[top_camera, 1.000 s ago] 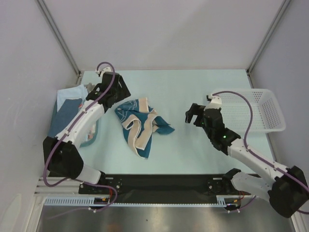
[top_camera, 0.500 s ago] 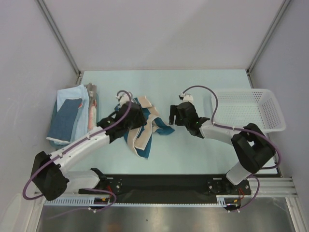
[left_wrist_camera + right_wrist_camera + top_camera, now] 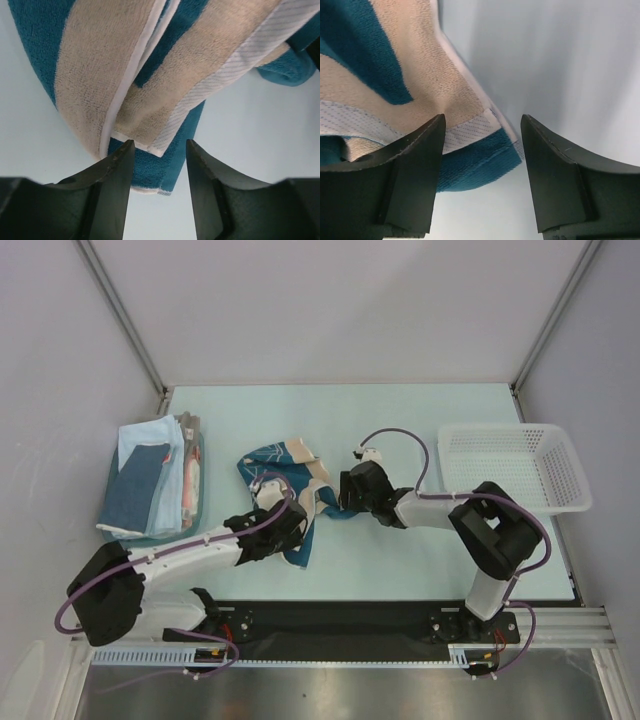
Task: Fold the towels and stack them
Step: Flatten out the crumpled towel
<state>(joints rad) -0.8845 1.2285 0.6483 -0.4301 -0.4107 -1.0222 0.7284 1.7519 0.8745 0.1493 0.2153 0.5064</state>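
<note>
A crumpled dark teal towel [image 3: 290, 475] with tan ends and white line drawing lies in the middle of the table. My left gripper [image 3: 297, 527] is open at the towel's near corner; in the left wrist view its fingers [image 3: 120, 170] straddle the teal corner [image 3: 155, 172] of the towel. My right gripper [image 3: 345, 495] is open at the towel's right corner; in the right wrist view the teal and tan corner [image 3: 475, 160] lies between the open fingers [image 3: 420, 150]. Several folded towels [image 3: 150, 475], light blue, darker blue and grey-beige, are stacked at the left.
The stack sits on a shallow teal tray [image 3: 197, 515] at the left edge. A white mesh basket [image 3: 515, 465] stands at the right. The grey side walls close in the table on both sides.
Both arms have swung in from the sides and lowered onto the teal towel. The left gripper moved from above the towel's back left corner to its near corner, the right to its right corner.
</note>
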